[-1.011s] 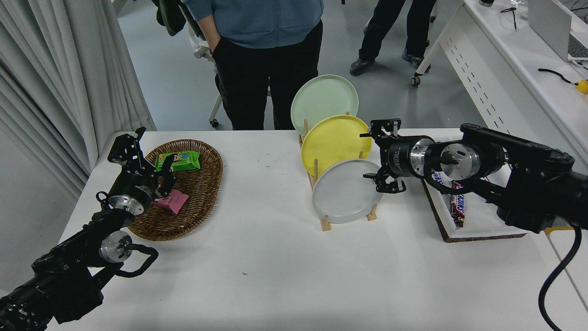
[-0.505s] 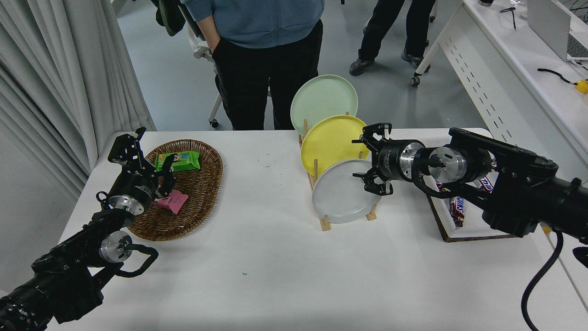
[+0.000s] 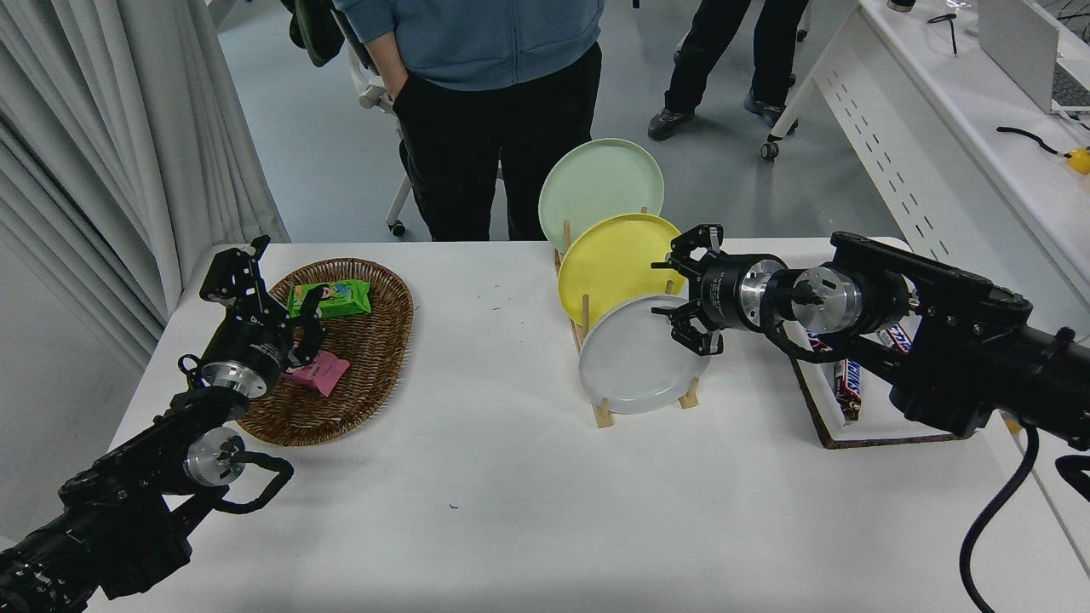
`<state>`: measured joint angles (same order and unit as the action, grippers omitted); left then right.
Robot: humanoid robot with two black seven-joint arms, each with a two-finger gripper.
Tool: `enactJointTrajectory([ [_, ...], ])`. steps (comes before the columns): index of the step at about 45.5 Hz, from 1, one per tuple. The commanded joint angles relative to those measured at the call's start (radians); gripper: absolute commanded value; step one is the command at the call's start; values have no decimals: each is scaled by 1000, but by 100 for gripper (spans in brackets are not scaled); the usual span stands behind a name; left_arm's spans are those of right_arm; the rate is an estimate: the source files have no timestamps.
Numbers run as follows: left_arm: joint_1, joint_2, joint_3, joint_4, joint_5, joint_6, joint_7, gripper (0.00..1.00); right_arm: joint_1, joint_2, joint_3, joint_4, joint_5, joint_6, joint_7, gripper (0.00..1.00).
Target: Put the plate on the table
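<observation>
The light-grey plate [image 3: 639, 358] stands upright in the front slot of a wooden rack [image 3: 603, 415] on the white table [image 3: 528, 494]. Behind it stand a yellow plate [image 3: 609, 260] and a pale green plate [image 3: 596, 183]. My right gripper [image 3: 677, 289] is open at the grey plate's upper right rim, its fingers spread either side of the edge, holding nothing. My left gripper [image 3: 277, 294] is parked at the lower left over the basket, open and empty.
A wicker basket [image 3: 358, 375] with a green packet [image 3: 330, 298] and a pink packet [image 3: 322, 372] lies at the left. A tray [image 3: 886, 417] with candy bars sits under my right arm. A person [image 3: 490, 102] stands at the far side. A white perforated desk [image 3: 954, 111] is at the right.
My right arm has barely moved, the open gripper staying at the grey plate's upper right rim. The plates and left arm have not moved.
</observation>
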<state>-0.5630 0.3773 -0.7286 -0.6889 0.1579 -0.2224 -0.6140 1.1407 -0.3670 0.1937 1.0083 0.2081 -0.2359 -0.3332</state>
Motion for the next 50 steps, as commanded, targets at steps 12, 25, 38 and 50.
enactJointTrajectory([
  [12, 0, 0, 0, 0, 0, 0, 0, 100, 1, 0, 9, 3, 4, -5, -35, 38],
  [25, 0, 0, 0, 0, 0, 0, 0, 100, -2, 0, 26, 4, 4, -3, -53, 36],
  [38, 0, 0, 0, 0, 0, 0, 0, 100, -4, 0, 33, 4, 2, -5, -53, 30],
  [50, 0, 0, 0, 0, 0, 0, 0, 100, -9, 0, 35, 3, -3, -6, -52, 24],
])
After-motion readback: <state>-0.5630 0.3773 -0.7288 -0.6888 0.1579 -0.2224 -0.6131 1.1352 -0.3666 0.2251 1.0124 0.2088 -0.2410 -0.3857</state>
